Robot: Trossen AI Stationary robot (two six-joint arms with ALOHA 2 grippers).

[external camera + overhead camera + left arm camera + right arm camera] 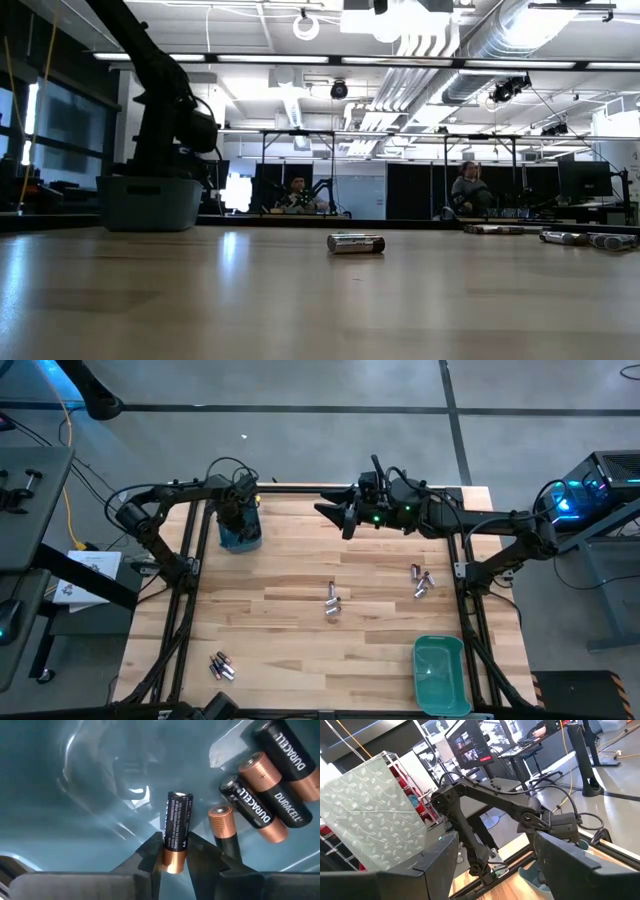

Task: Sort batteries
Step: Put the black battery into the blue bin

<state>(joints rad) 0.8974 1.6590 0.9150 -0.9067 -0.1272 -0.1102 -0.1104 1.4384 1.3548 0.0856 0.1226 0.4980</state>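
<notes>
My left gripper (240,520) reaches down into the teal bin (243,538) at the table's far left and is shut on a black-and-copper battery (178,820). Several more black-and-copper batteries (260,795) lie on the bin's floor beside it. Loose batteries lie on the table in three groups: at the middle (333,600), at the right (421,580) and at the near left (222,665). My right gripper (338,515) hovers open and empty above the far edge, its fingers also showing in its wrist view (495,855). My left gripper pinches the battery's copper end (173,861) between its two fingers. The fingers come from above, pointing down into the bin, and lie across the battery. The black end sticks out sideways from the fingers; whether it touches the bin floor I cannot tell.
A second teal bin (440,675) stands at the table's near right corner. In the low view one battery (356,243) lies mid-table and others (590,239) at the right. People sit at desks in the room behind the table.
</notes>
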